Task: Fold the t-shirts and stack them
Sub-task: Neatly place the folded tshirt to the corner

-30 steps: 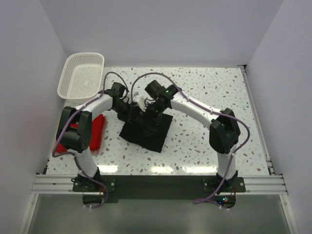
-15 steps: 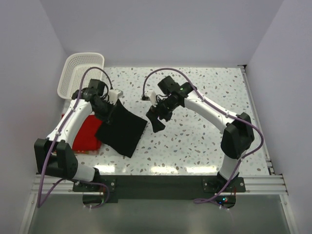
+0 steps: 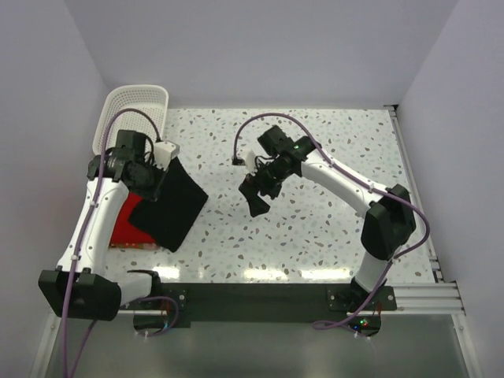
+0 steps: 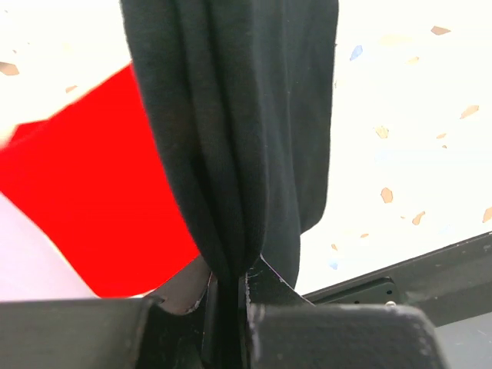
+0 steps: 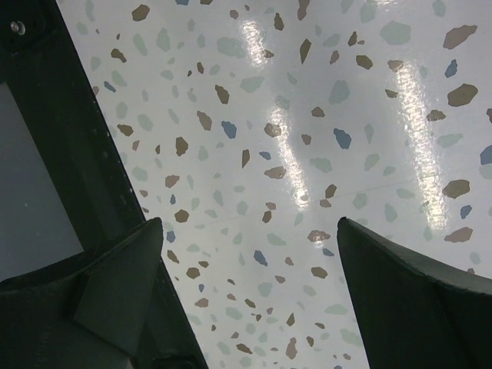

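Top external: the left gripper (image 3: 155,179) holds the folded black t-shirt (image 3: 169,211), which overlaps the red t-shirt (image 3: 120,227) at the left side of the table (image 3: 331,157). Left wrist: its jaws are pinched together on a bunched fold. The plain matte cloth looks light and limp and likely to unfold, so it is best gripped at its folded edges. Right wrist: the right gripper (image 5: 246,261) is spread wide and empty.
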You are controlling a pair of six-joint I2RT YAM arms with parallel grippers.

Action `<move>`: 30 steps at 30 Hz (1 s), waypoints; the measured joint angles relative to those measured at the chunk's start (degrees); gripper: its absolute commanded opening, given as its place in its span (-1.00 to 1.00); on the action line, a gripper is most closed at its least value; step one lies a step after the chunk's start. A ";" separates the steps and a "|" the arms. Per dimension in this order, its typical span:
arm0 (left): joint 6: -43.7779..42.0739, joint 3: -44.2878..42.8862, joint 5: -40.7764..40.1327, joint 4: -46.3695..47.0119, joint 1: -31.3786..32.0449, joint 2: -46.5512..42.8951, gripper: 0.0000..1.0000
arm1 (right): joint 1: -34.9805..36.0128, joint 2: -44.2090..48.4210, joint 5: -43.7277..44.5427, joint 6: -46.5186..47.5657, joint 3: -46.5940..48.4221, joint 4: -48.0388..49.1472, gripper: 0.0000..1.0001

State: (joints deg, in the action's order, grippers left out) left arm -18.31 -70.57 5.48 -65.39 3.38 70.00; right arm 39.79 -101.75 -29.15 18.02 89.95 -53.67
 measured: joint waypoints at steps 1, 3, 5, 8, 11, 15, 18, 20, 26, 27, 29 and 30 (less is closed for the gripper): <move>-0.20 -0.42 0.00 -0.20 0.00 -0.31 -1.00 | 0.00 0.31 0.09 0.00 -0.22 0.09 0.97; -0.35 -1.36 0.02 -0.76 0.00 -0.72 -1.00 | 0.00 0.90 0.35 0.00 -0.48 0.09 0.97; -0.35 -2.69 0.09 -1.99 0.00 -0.83 -1.00 | 0.00 1.66 0.92 0.00 -0.72 0.24 0.97; -0.31 -5.07 0.24 -3.87 0.00 -0.92 -1.00 | 0.00 3.06 1.18 0.00 -1.49 0.50 0.97; -0.22 -7.50 0.50 -5.49 0.00 -1.18 -1.00 | 0.00 4.20 1.20 0.00 -1.86 0.61 0.97; -0.07 -8.39 0.79 -6.58 0.00 -2.54 -1.00 | 0.00 4.50 1.22 0.00 -1.92 0.68 0.97; 0.17 -8.90 0.87 -7.76 0.00 -3.19 -1.00 | 0.00 4.50 1.22 -0.02 -1.92 0.66 0.97; 0.15 -9.49 1.05 -8.35 0.00 -3.23 -1.00 | 0.00 4.50 1.31 -0.02 -1.92 0.66 0.97; 0.15 -10.60 1.27 -9.49 -0.24 -3.48 -1.00 | 0.00 4.52 1.57 -0.02 -1.92 0.66 0.97; 0.15 -10.60 1.25 -9.57 -0.44 -3.50 -1.00 | 0.00 4.52 1.60 -0.02 -1.92 0.66 0.97; 0.15 -10.62 0.85 -9.75 -1.05 -3.48 -1.00 | 0.00 4.52 1.60 0.00 -1.92 0.66 0.97; 0.15 -10.62 0.48 -9.81 -1.44 -3.48 -1.00 | 0.00 4.52 1.60 -0.02 -1.92 0.66 0.97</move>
State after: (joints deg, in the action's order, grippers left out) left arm -18.15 -81.19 5.96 -75.20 1.93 66.52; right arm 39.79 -97.23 -27.55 18.00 88.03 -53.01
